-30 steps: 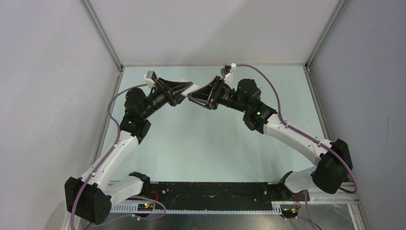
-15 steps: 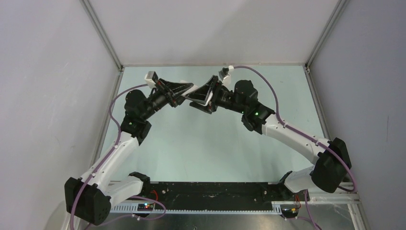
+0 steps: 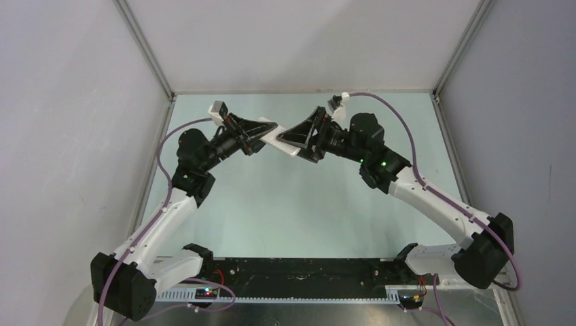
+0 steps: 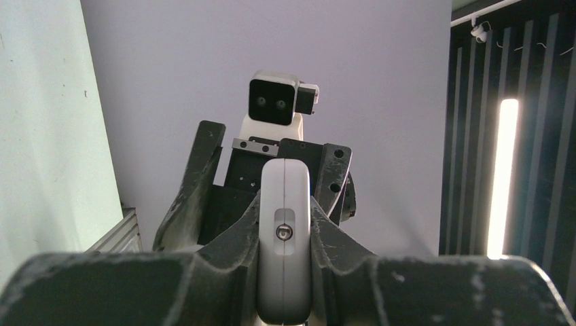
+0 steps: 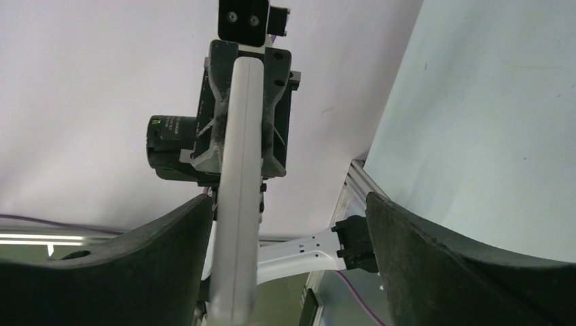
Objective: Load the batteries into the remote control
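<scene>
The left gripper (image 4: 284,204) is clamped on the remote (image 4: 284,258), holding it edge-on in the air. The right gripper (image 5: 289,204) gapes wide around the remote's other end, which lies close to one finger (image 5: 163,244); whether they touch is unclear. This looks like a regrip: centre the right jaws over the flat faces before closing, and loosen the left only once the right is firm. No batteries show. Below is a pale green table (image 3: 299,204), enclosed by plain white walls (image 3: 299,41).

One remote control (image 4: 284,204) and two arms (image 3: 157,221) (image 3: 435,200).
</scene>
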